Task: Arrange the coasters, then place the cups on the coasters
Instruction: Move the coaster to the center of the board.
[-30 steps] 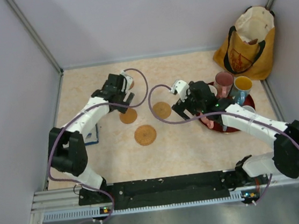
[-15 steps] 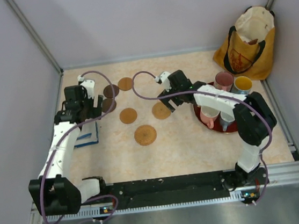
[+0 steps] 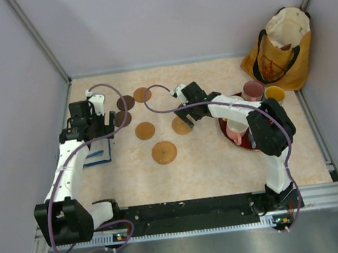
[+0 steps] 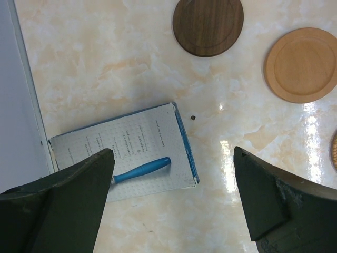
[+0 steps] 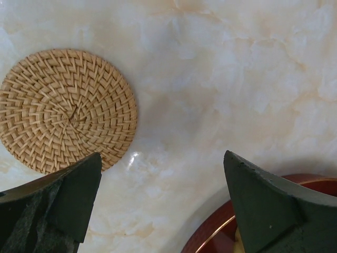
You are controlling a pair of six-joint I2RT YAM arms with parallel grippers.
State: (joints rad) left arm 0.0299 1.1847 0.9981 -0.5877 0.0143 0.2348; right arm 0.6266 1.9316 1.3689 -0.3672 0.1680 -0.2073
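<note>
Although the six coasters (image 3: 123,118) lie flat on the table (image 3: 210,164), the cups (image 3: 252,91) stand not on them but together on the red tray (image 5: 208,234) at the right. Two dark coasters (image 3: 125,102) and a tan coaster (image 3: 142,95) form a loose cluster at the far left; a second tan coaster (image 3: 145,130) lies nearer, and two woven coasters (image 3: 164,152) lie toward the centre, the two dark ones touching each other. On the tray, a pink cup and a cup with a yellow inside (image 3: 274,94) stand at the far side and another pink cup (image 3: 237,132) at the near side; the rest are hidden behind the right arm (image 3: 240,109). The right gripper (image 5: 162,155) hangs over bare table between the farther woven coaster and the tray rim, jaws spread wide and holding nothing. The left gripper (image 4: 172,155) hangs near the table's left edge over a printed card (image 4: 124,153) bearing a blue-handled tool (image 4: 142,169), jaws likewise spread and empty; a dark coaster and a tan one lie just beyond it. A yellow-orange bag (image 3: 279,50) stands in the far right corner
</note>
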